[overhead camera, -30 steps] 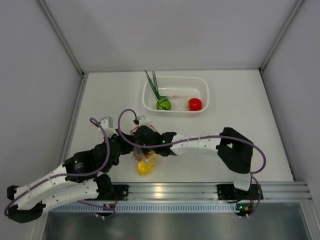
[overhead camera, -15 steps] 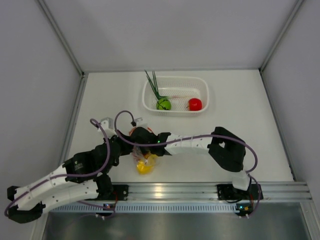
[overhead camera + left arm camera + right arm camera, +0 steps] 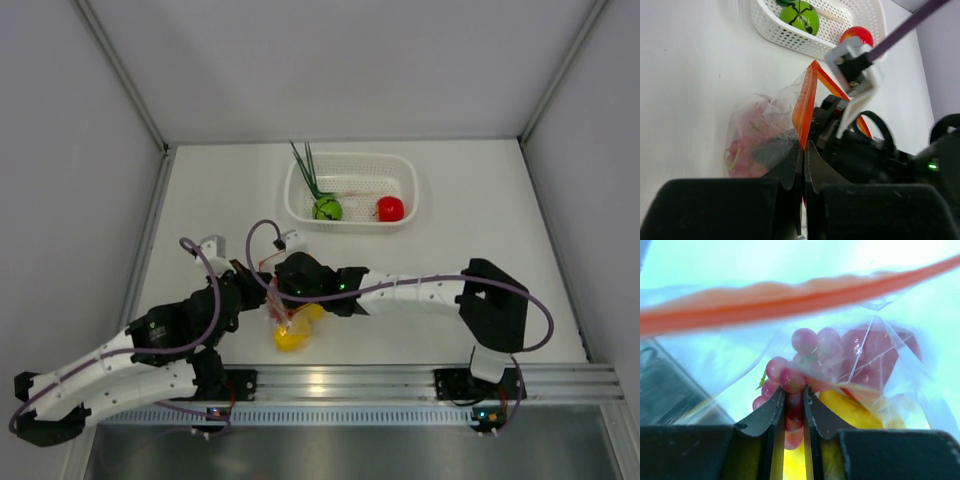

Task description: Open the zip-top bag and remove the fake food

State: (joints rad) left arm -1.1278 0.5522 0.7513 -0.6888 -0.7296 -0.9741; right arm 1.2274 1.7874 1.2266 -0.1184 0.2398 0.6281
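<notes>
Zip-top bag [image 3: 283, 312] sits on the bench [image 3: 480, 230] near the front edge, left of centre, between the two arms, with its orange-red zip strip [image 3: 805, 107] standing up on edge. The left arm's jaws are pressed together on the lower end of that strip, pinching the bag's edge. The right arm reaches across from the right, and its jaws are drawn narrow around the purplish grapes [image 3: 810, 347] — one grape sits wedged between the tips. I cannot tell whether plastic lies between the jaws and the fruit. Beside the grapes, inside the crinkly plastic, lie a red piece [image 3: 880, 347] and a yellow piece [image 3: 850, 412]. Well apart, at the back of the bench, a white perforated basket [image 3: 408, 190] holds a green ball [image 3: 327, 208], a red ball [image 3: 390, 208] and green stalks [image 3: 305, 165] — these poke out over its rear left rim.
</notes>
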